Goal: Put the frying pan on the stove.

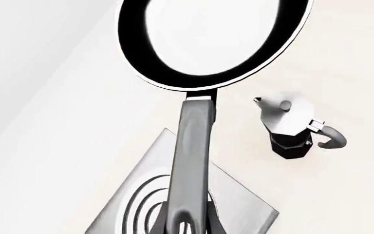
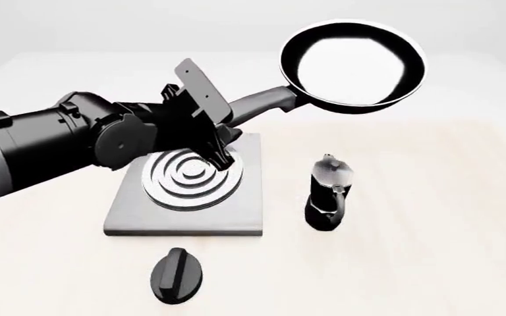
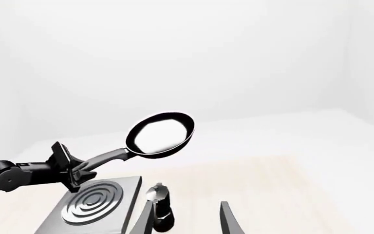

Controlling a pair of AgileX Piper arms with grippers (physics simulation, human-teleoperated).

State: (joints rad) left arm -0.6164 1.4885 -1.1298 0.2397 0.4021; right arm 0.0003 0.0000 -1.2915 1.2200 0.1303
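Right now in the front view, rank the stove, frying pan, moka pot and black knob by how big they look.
1. Stove and frying pan, handle included: about alike, and the pan is raised nearer the camera, so unranked.
2. Moka pot.
3. Black knob, somewhat smaller than the pot.

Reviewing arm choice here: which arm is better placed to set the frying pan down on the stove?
Left. Its hand is shut on the frying pan handle, holding the pan in the air beyond the stove. The right hand is open, holding nothing.
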